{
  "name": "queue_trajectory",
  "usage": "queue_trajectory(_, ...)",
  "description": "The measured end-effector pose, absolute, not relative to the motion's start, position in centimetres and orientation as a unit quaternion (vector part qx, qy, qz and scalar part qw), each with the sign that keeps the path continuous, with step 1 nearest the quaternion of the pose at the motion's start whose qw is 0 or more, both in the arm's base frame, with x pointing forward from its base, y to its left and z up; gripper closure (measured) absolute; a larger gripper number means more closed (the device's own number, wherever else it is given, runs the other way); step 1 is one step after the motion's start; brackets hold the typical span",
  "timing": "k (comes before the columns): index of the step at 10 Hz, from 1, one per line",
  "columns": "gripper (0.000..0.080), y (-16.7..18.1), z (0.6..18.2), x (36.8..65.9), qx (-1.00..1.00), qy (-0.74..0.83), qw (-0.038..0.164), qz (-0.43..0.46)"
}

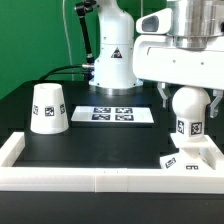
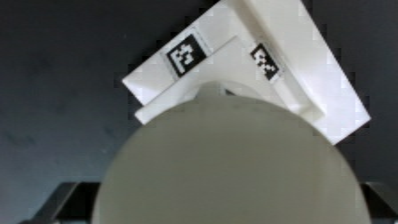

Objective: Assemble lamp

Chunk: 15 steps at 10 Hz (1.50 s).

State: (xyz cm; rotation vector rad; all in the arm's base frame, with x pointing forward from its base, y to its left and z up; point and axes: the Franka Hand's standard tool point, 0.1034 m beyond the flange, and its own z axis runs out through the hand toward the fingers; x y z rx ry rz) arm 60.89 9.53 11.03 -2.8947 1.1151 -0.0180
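One black counter (image 1: 100, 140) fills the scene, closed at the front and both sides by a low white rim (image 1: 90, 178). One white Panda arm (image 1: 112, 50) rises at the back and reaches over to the exterior view's right, with dark cables (image 1: 58, 72) trailing from its foot.

There are three lamp parts, one of each. The lamp shade (image 1: 48, 107), a truncated cone and the largest, stands alone on the exterior view's left, well apart from the others. The marker board (image 1: 112, 114) lies flat between it and the arm's working end and shows four black tags.

The bulb (image 1: 189, 108) hangs on the right in the pincer (image 1: 188, 98), which is pinching it: the dark fingers (image 2: 75, 203) sit against both sides of the ball. It is directly above the lamp base (image 1: 190, 158); whether they touch cannot be told.

The lamp base lies in the right front corner against the rim. In the wrist view the bulb (image 2: 222, 165) covers much of the lamp base (image 2: 294, 70), leaving two tags visible.
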Motion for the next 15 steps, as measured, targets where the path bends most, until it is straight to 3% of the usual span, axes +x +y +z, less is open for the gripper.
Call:
queue_trajectory(5,0.022,9.9,11.0,60.5,-0.837,0.545,0.038,0.027)
queue_trajectory(6,0.0161,9.9,11.0,60.5,-0.838,0.543,0.038,0.027)
queue_trajectory(7,0.0161,9.9,11.0,60.5,-0.842,0.537,0.038,0.026)
queue_trajectory(9,0.0105,10.3,10.9,60.4,-0.869,0.493,0.037,0.025)
queue_trajectory(15,0.0101,11.3,11.4,60.3,-0.986,0.164,0.041,-0.005)
